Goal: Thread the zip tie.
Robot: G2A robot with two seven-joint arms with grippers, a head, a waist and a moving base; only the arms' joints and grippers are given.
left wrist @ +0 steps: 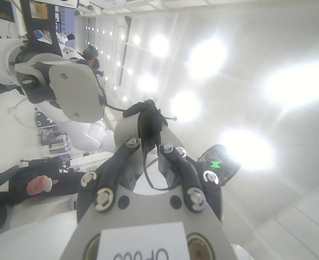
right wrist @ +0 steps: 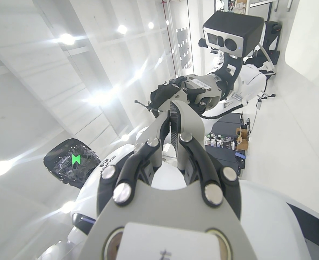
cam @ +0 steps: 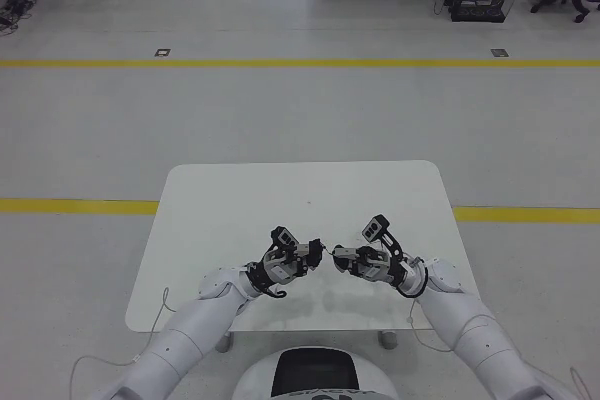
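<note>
Top view: both jaws pinch the black zip tie [cam: 325,254].

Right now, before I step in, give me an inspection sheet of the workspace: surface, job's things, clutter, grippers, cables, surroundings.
Surface: white table with rounded corners.
Job's things: black zip tie, held in the air between the two grippers, off the table.
Clutter: nothing seen.
Grippers: left gripper has its fingers shut on the zip tie. Right gripper appears shut on it too. The two face each other tip to tip, close together, over the table's near part.
Cables: thin cables hang beside the arms at the table's near edge.
Surroundings: pale floor with yellow lines; dark equipment far off.
</note>
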